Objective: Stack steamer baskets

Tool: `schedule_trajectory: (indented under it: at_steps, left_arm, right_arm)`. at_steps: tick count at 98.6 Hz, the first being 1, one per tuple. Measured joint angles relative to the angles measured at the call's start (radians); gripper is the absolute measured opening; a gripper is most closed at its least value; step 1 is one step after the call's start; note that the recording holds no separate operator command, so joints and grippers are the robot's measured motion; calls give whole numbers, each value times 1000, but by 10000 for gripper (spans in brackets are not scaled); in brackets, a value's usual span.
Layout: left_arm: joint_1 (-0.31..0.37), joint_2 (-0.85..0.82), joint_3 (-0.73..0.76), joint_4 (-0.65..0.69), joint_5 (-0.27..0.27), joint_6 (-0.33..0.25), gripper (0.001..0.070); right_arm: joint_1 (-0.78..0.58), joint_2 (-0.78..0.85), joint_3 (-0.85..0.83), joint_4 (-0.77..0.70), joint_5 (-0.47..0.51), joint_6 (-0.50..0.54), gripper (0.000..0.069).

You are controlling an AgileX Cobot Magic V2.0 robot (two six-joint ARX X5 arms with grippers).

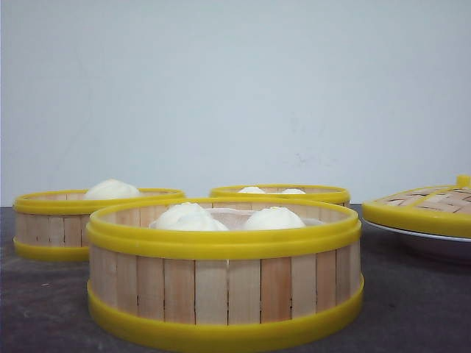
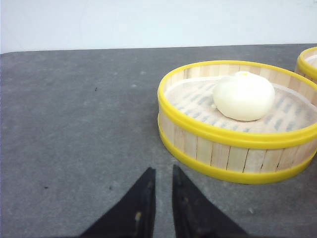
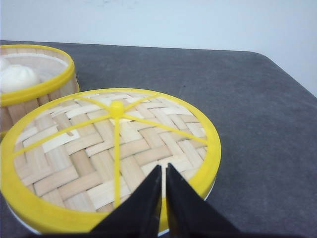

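Three round, shallow steamer baskets of vertical light wooden slats with yellow plastic rims, all standing apart on the dark grey table (image 1: 44, 309), none stacked. Nearest basket (image 1: 224, 276) at front centre, holding white buns (image 1: 274, 218). Left basket (image 1: 51, 228) further back on the left, holding a single white bun (image 2: 243, 95). Rear basket (image 1: 283, 193) behind the nearest one, with two bun tops just showing. Flat woven bamboo lid with yellow rim and knob (image 3: 111, 158) on a white plate (image 1: 434, 237) at the right.

Left gripper (image 2: 162, 198): black fingers nearly closed, narrow gap between, nothing held, hovering over bare table near the left basket. Right gripper (image 3: 164, 193): fingers almost together, nothing held, poised above the near edge of the lid.

Handling, by judgement: baskets likely light and rigid; plastic rims smooth, possibly slippery. Loose buns soft and liable to roll, so level carrying required. Best hold: wall pinched over the top rim, one finger inside, one outside, clear of the buns. Wider opening of the jaws needed first.
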Motion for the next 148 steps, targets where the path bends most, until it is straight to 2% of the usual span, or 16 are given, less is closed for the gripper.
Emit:
schedule_trajectory:
  at_steps: [114,129,138,148]
  left_arm:
    - [0,0,0,0,0,0,35]
    - [0,0,0,0,0,-1,35]
    - [0,0,0,0,0,-30,35]
    - [0,0,0,0,0,-103,35]
  right_arm:
    - [0,0,0,0,0,0,9]
    - [0,0,0,0,-5,39,9]
    - [0,0,0,0,-11,85,9]
    - [0,0,0,0,-57,156,9]
